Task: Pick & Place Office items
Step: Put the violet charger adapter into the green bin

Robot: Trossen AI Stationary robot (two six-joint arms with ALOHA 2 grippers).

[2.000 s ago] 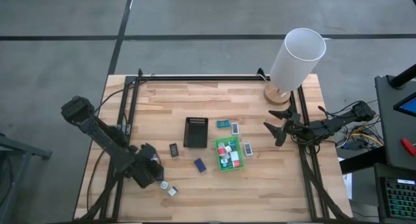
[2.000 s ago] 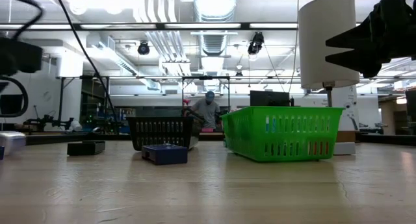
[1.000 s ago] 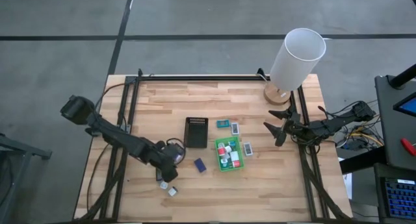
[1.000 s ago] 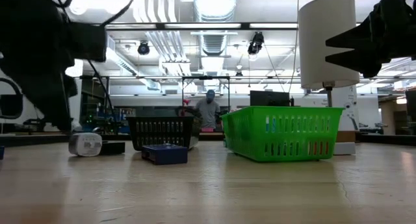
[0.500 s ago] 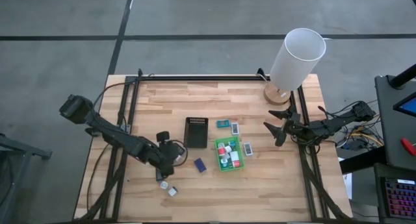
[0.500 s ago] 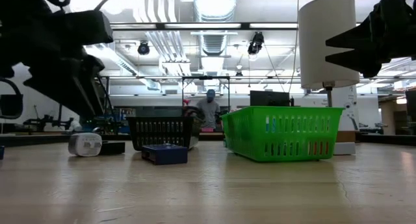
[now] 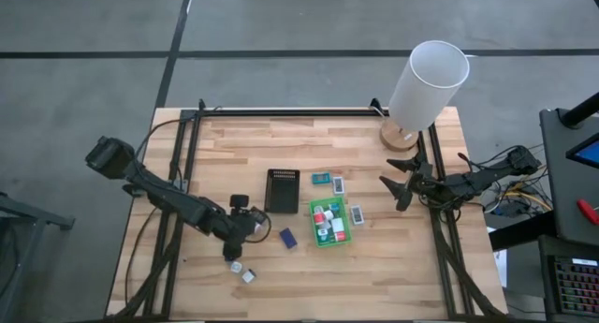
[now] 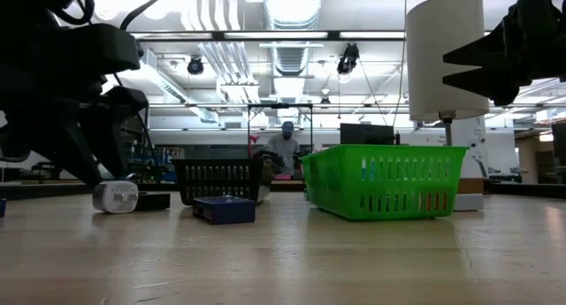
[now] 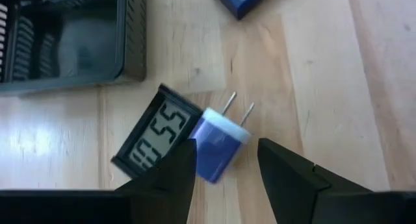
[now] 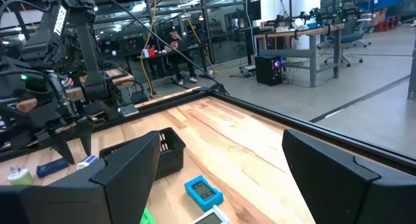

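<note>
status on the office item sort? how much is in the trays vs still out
Done: several small items sit in the green tray; the black tray looks empty. In hand: nothing; the left gripper is over a blue plug adapter beside the small digital clock. Left: the dark blue block, packets beside the green tray, two white pieces near the front edge. The right gripper waits open.

Grey floor, ceiling lights, perhaps desks
</note>
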